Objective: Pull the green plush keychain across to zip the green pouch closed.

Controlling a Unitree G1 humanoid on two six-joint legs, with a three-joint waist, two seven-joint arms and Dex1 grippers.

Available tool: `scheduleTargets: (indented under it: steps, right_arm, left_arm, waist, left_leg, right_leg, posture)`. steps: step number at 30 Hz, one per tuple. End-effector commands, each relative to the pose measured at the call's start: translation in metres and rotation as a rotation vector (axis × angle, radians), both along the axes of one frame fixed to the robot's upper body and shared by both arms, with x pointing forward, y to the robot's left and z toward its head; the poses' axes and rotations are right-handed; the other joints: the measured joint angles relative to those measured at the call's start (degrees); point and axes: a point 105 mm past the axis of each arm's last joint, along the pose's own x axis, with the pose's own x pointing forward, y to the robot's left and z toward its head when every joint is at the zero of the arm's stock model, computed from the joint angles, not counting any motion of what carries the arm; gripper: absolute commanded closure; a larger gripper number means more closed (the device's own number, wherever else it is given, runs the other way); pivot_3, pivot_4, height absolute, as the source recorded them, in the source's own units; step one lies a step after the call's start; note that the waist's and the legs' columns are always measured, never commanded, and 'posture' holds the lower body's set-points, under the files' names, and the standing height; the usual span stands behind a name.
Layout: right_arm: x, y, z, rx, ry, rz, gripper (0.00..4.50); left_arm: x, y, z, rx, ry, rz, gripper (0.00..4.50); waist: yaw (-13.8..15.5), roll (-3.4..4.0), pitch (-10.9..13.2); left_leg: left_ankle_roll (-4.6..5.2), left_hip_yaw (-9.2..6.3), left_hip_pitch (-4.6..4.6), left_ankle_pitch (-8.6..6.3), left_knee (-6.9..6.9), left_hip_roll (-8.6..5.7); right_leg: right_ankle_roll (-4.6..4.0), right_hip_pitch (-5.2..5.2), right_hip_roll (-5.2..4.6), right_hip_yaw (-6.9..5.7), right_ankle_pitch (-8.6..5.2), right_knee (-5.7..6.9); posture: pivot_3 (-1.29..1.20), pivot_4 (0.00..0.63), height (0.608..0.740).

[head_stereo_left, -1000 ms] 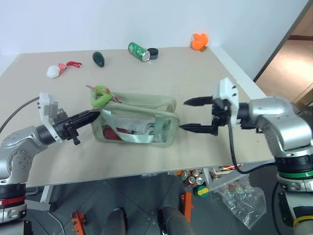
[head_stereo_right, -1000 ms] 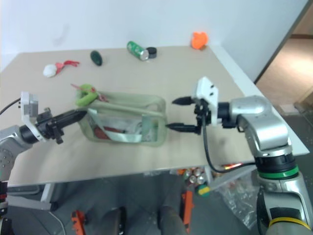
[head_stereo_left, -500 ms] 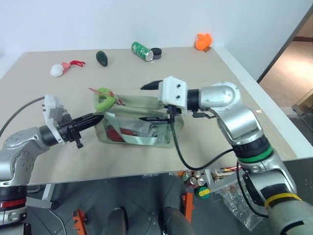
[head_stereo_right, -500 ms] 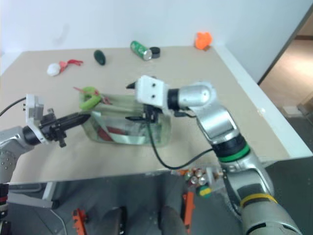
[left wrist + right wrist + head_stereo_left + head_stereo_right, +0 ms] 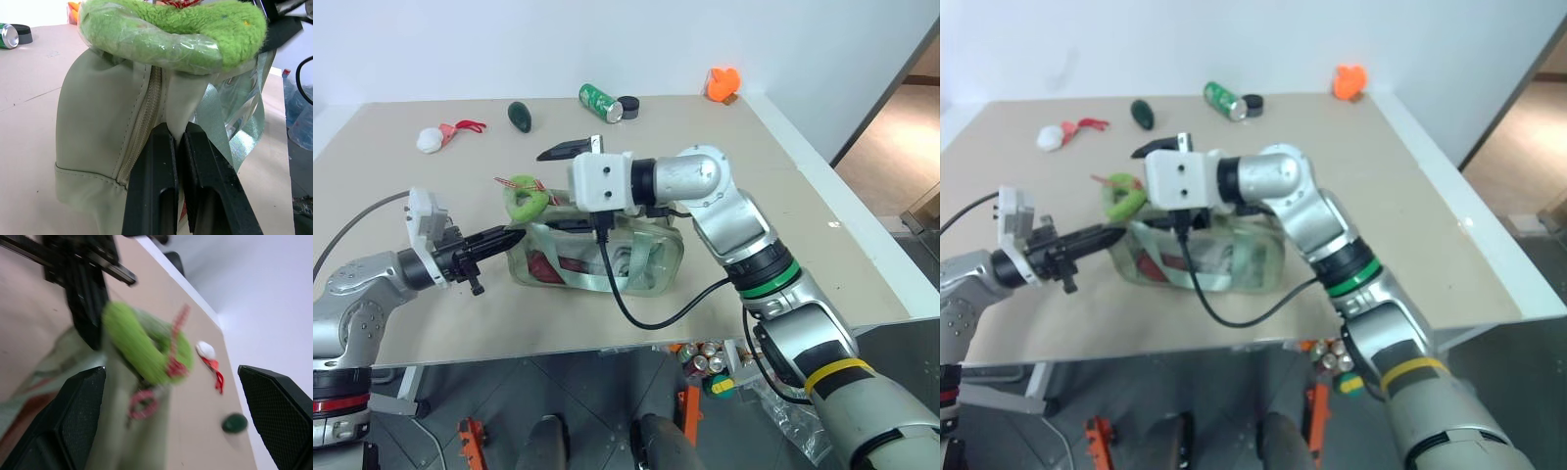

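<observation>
A pale sage-green rectangular zip pouch [image 5: 597,257] with a clear plastic front panel and light green webbing straps lies near the middle of a beige tabletop [image 5: 783,225], closer to its front edge. At the pouch's left end, resting on the top corner, sits the small fuzzy bright-green plush ring keychain [image 5: 524,197], tied with a thin red cord [image 5: 544,193]. The left gripper [image 5: 508,238] reaches in level from the left side, its two black fingers [image 5: 161,181] clenched tight on the pale fabric at the pouch's end, just beside the zipper seam and directly under the plush ring. The right gripper [image 5: 566,186] reaches across above the pouch from the right, pointing toward the left, with its two black fingers spread wide and grasping nothing; one finger [image 5: 563,151] stands above the keychain and the other lies low over the pouch top, with the plush ring just ahead of them, between the fingers in the right wrist view. Toward the far edge of the table, well apart from the pouch, lie a white pom-pom with a red cord [image 5: 431,139], a dark green oval plush [image 5: 519,115], a green drink can on its side [image 5: 598,102] touching a small black round lid [image 5: 628,104], and an orange toy [image 5: 722,82] at the far right corner.
</observation>
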Motion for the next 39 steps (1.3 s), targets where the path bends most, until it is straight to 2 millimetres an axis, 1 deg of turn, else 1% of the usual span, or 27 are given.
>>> scheduleTargets:
  steps: [1,4,8,15,16,17,27,28,35,37,39]
  right_arm:
    - [-0.009,0.007,0.014,0.013,-0.054,0.049,0.03]
    - [-0.012,0.013,0.014,0.013,-0.052,0.072,0.03]
    - [-0.013,0.019,0.018,0.029,-0.053,0.083,0.03]
    - [-0.015,0.024,0.023,0.048,-0.051,0.099,0.03]
    - [-0.015,0.024,0.023,0.049,-0.050,0.101,0.55]
    - [-0.015,0.024,0.023,0.048,-0.048,0.103,0.80]
    - [-0.019,0.021,0.016,0.009,-0.023,0.134,4.29]
    - [-0.019,0.020,0.015,0.006,-0.021,0.135,4.48]
    - [-0.020,0.014,0.012,-0.023,0.010,0.141,4.48]
    - [-0.016,0.011,0.015,-0.009,0.006,0.118,4.48]
    - [-0.007,0.004,0.022,0.011,-0.019,0.073,4.48]
  left_arm:
    - [-0.004,-0.011,-0.005,0.016,0.017,-0.041,4.50]
    - [-0.005,-0.011,-0.005,0.014,0.018,-0.037,4.50]
    - [-0.006,-0.012,-0.005,0.010,0.021,-0.035,4.50]
    - [-0.006,-0.014,-0.007,0.003,0.026,-0.034,4.50]
    - [-0.006,-0.014,-0.007,0.002,0.026,-0.033,4.50]
    - [-0.006,-0.014,-0.007,0.001,0.026,-0.032,4.50]
    - [-0.005,-0.013,-0.006,-0.006,0.023,-0.020,4.50]
    - [-0.005,-0.013,-0.006,-0.006,0.023,-0.020,4.50]
    - [-0.003,-0.013,-0.005,-0.010,0.020,-0.021,4.50]
    - [-0.003,-0.014,-0.005,-0.011,0.020,-0.022,4.50]
    - [-0.002,-0.015,-0.005,-0.012,0.020,-0.026,4.50]
  waist:
    - [0.09,0.00,0.00]
    - [0.09,0.00,0.00]
    - [0.09,0.00,0.00]
    - [0.12,0.00,0.00]
    - [0.12,0.00,0.00]
    - [0.12,0.00,0.00]
    - [0.12,0.00,0.00]
    - [0.12,0.00,0.00]
    - [0.12,0.00,0.00]
    - [0.12,0.00,0.00]
    - [0.12,0.00,0.00]
  left_leg:
    - [0.00,0.00,0.00,0.00,0.00,0.00]
    - [0.00,0.00,0.01,0.00,0.01,0.00]
    - [0.00,-0.03,0.00,0.00,0.00,0.00]
    - [0.00,-0.04,0.00,0.00,0.00,0.00]
    - [0.00,-0.04,0.00,0.00,0.00,0.00]
    - [0.00,-0.03,0.00,0.00,0.00,0.00]
    - [0.00,-0.04,0.00,0.00,0.00,0.00]
    - [0.00,-0.04,0.00,0.00,0.00,0.00]
    - [0.00,-0.04,0.00,0.00,0.00,0.00]
    - [0.00,-0.04,0.00,0.00,0.00,0.00]
    - [0.00,-0.05,0.00,0.00,0.00,0.00]
  right_leg:
    - [0.00,0.00,0.00,0.00,0.00,0.00]
    - [0.00,0.02,-0.02,0.00,0.00,0.00]
    - [-0.02,0.01,0.00,-0.05,0.00,0.00]
    - [-0.02,0.02,-0.02,-0.06,0.00,0.00]
    - [-0.02,0.02,-0.02,-0.05,0.00,0.00]
    - [-0.02,0.02,-0.02,-0.05,0.00,0.00]
    - [-0.02,0.02,-0.02,-0.07,0.00,0.00]
    - [-0.02,0.02,-0.02,-0.07,0.00,0.00]
    - [-0.02,0.02,-0.02,-0.07,0.00,0.00]
    - [-0.02,0.02,-0.02,-0.07,0.00,0.00]
    - [-0.02,0.02,-0.02,-0.08,0.00,0.00]
  posture:
    - [0.00,0.150,0.740]
    - [0.00,0.150,0.740]
    - [0.00,0.150,0.740]
    - [0.00,0.150,0.740]
    - [0.00,0.150,0.740]
    - [0.00,0.150,0.740]
    - [0.00,0.150,0.740]
    - [0.00,0.150,0.740]
    - [0.00,0.150,0.740]
    - [0.00,0.150,0.740]
    - [0.00,0.150,0.740]
